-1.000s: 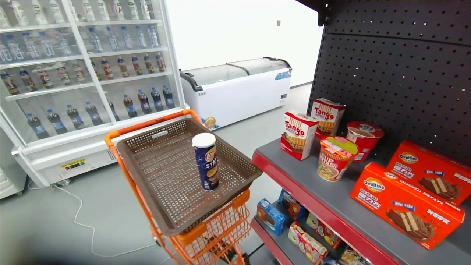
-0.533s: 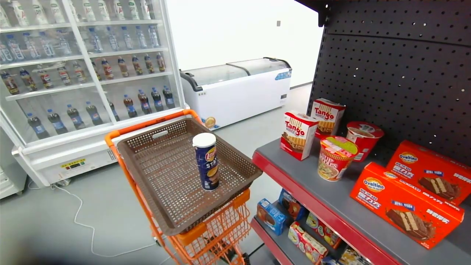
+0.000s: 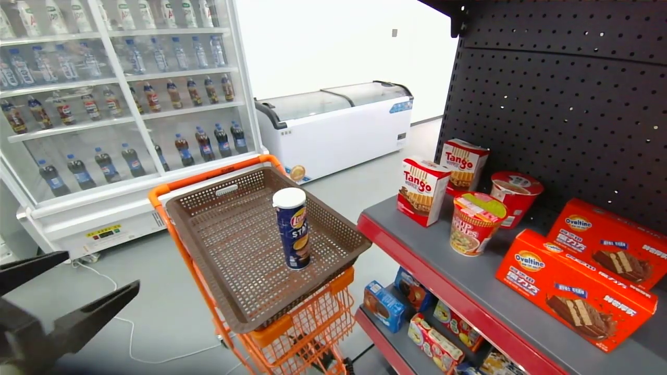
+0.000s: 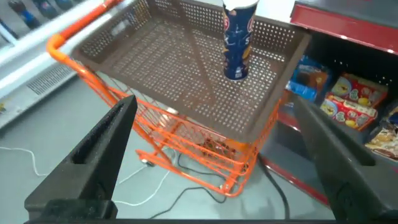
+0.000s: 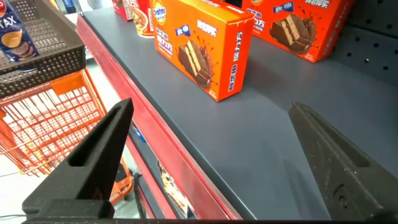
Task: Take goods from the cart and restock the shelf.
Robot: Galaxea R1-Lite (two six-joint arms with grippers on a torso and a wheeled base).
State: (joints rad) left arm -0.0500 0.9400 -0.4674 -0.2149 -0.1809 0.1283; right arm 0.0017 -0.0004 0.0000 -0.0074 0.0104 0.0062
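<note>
1. The chips can [image 3: 293, 229] stands upright in the brown basket [image 3: 250, 185] atop the orange cart [image 3: 307, 333], at frame centre.
2. The left gripper [image 3: 99, 271], at lower left, is spread wide and holds nothing. The right gripper [image 5: 211, 106] is likewise spread above the grey shelf [image 3: 443, 271].
3. At right on the shelf stand wafer boxes [image 3: 422, 190], noodle cups [image 3: 474, 224] and orange boxes [image 3: 573, 289], before a black pegboard [image 3: 563, 104].
4. A drinks fridge [image 3: 120, 104] stands at upper left and a chest freezer [image 3: 338, 125] at top centre, on a grey floor [image 3: 156, 291].

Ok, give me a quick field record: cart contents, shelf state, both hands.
cart: orange, brown basket on top
goods left: one chip can, upright in basket
shelf: stocked toward the back, bare grey front
left hand: open, empty, left of cart, apart from it
right hand: open, empty, over shelf top
</note>
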